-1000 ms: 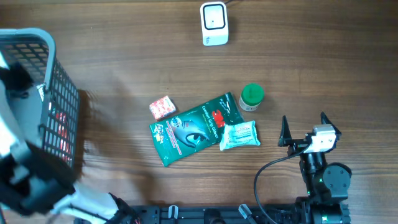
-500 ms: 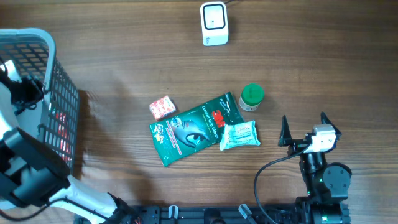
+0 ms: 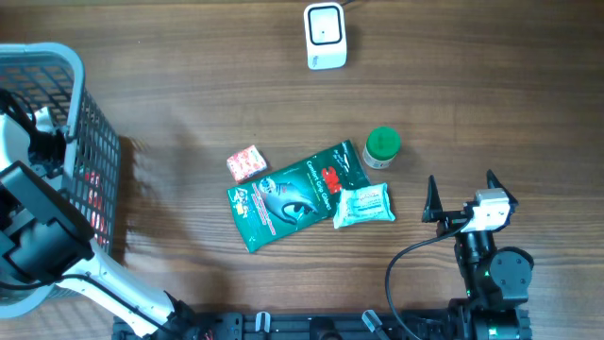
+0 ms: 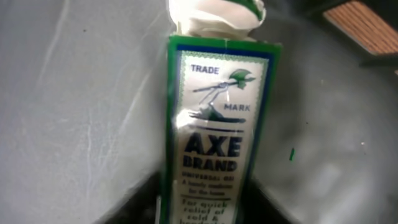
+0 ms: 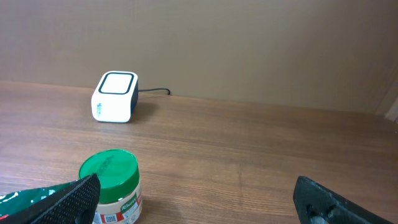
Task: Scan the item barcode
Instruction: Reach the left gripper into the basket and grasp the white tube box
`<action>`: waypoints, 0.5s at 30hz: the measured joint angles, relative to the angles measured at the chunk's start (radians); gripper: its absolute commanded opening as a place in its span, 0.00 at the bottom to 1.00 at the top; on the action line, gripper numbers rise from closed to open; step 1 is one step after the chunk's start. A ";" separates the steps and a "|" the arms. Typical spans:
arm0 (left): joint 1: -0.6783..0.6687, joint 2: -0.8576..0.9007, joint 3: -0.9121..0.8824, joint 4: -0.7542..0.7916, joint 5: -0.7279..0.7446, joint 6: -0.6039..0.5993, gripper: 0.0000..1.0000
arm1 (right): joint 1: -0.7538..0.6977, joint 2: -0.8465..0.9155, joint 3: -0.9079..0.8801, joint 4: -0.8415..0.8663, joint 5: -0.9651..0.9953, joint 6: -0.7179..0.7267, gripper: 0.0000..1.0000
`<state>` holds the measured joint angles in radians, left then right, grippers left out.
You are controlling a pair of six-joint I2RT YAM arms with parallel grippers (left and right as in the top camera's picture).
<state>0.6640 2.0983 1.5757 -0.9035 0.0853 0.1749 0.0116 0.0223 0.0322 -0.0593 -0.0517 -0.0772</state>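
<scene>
In the left wrist view a green and white Axe Brand box (image 4: 211,124) stands lengthwise between my left gripper (image 4: 208,208) jaws, whose dark fingers press on both of its sides, over the grey basket floor. From overhead the left arm (image 3: 38,227) reaches down into the basket (image 3: 94,142) and its fingers are hidden there. The white scanner (image 3: 325,36) stands at the far middle of the table, also seen as the scanner (image 5: 115,98) from the right wrist. My right gripper (image 3: 462,194) rests open and holds nothing at the near right.
On the table's middle lie a small pink box (image 3: 246,162), a green packet (image 3: 293,194), a white and green pouch (image 3: 363,205) and a green-lidded jar (image 3: 382,146). The jar (image 5: 111,180) sits just ahead of the right gripper's left finger.
The left arm has shifted inside the basket, its wrist now lower and closer to the basket's right wall. The right arm and the items on the table have not moved.
</scene>
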 measured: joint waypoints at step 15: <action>0.000 -0.245 -0.007 -0.036 -0.034 -0.001 0.18 | 0.000 0.000 0.000 0.000 0.000 0.000 1.00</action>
<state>0.6640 1.8538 1.5684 -0.9398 0.0513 0.1738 0.0116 0.0223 0.0322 -0.0593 -0.0517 -0.0772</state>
